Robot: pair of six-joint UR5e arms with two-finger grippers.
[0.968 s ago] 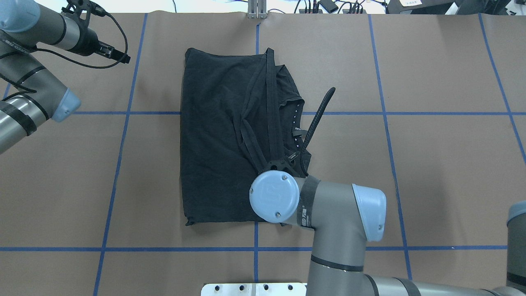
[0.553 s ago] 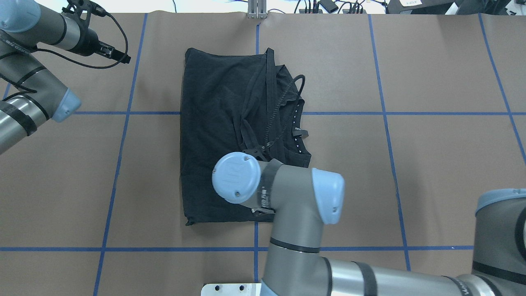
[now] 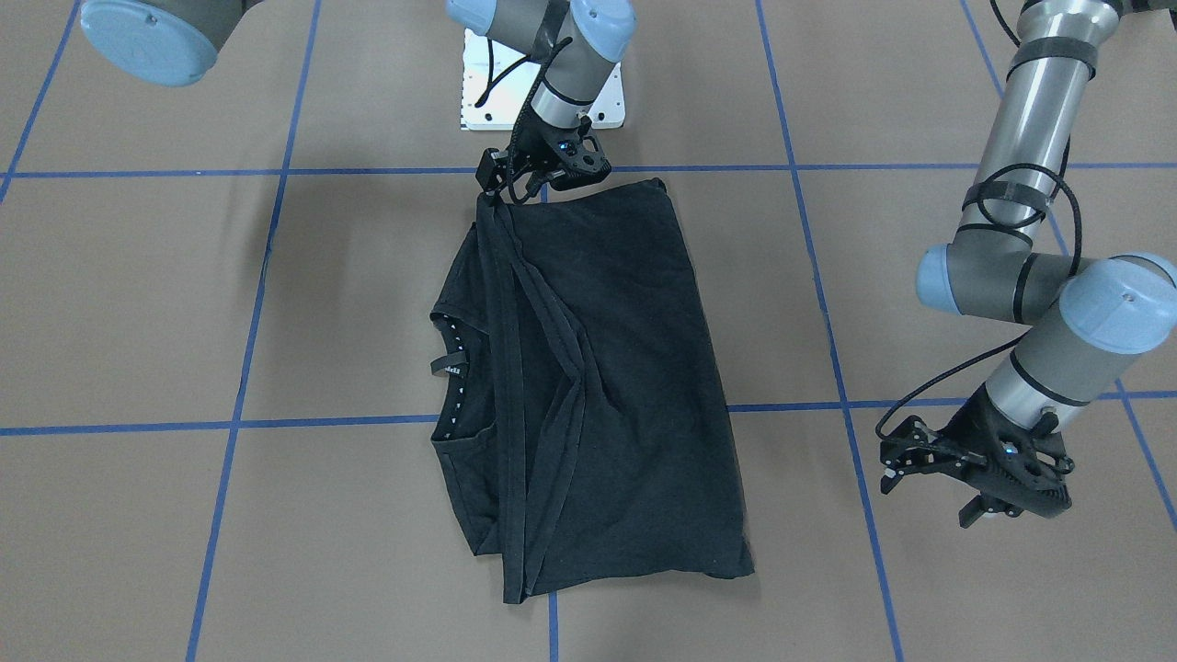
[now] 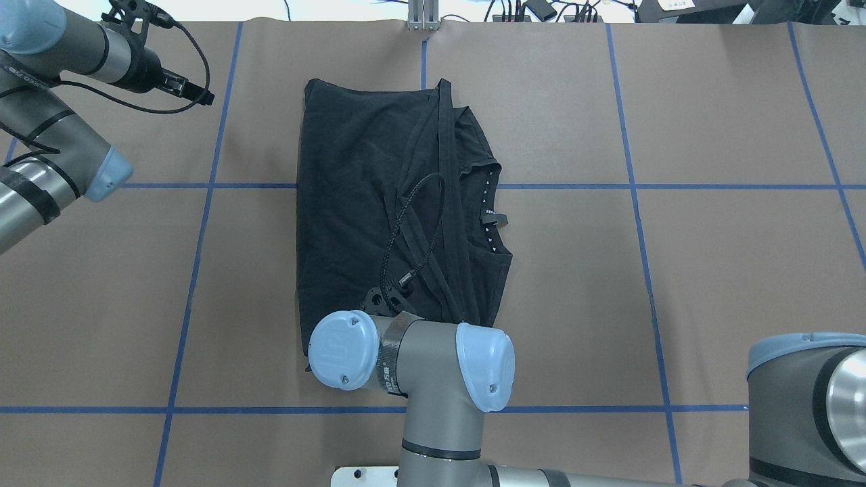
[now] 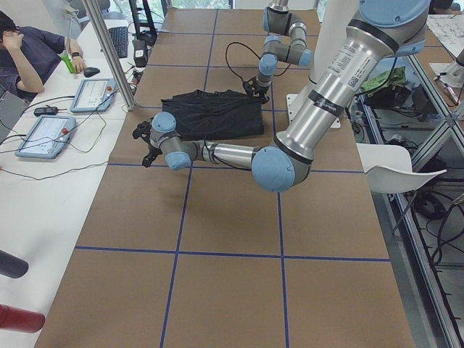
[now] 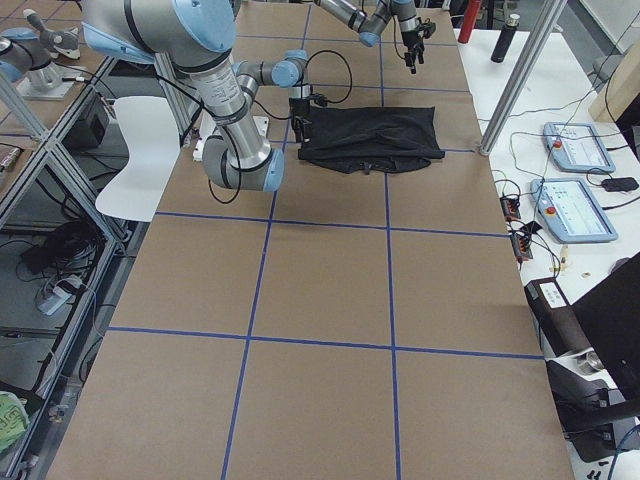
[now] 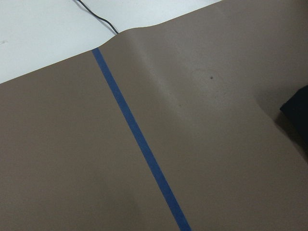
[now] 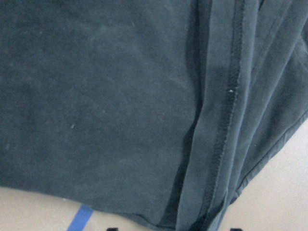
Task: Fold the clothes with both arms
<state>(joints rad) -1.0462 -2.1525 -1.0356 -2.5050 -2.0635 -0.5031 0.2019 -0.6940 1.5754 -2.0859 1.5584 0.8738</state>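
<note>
The black T-shirt (image 3: 607, 368) lies folded lengthwise in mid-table, collar to one side, a narrow folded strip along its length; no graphic shows. It also shows in the overhead view (image 4: 352, 203). My right gripper (image 3: 506, 181) is low over the shirt's robot-side hem. The wrist hides it in the overhead view. In the right wrist view the shirt (image 8: 96, 96) fills the frame and two fingertips show apart at the bottom edge, so it is open. My left gripper (image 3: 956, 478) hovers off to the side, empty and seemingly open; it also shows in the overhead view (image 4: 199, 93).
Brown table cover with blue tape lines (image 4: 203, 203). The white base plate (image 3: 542, 83) sits just behind the shirt's hem. The left arm's elbow (image 4: 101, 172) hangs over the table's left part. The operators' table with tablets (image 5: 94, 94) runs along the far edge.
The right arm has swung left and back toward the robot along the shirt, its wrist turning and cable looping over the cloth. The shirt and the left arm have not moved.
</note>
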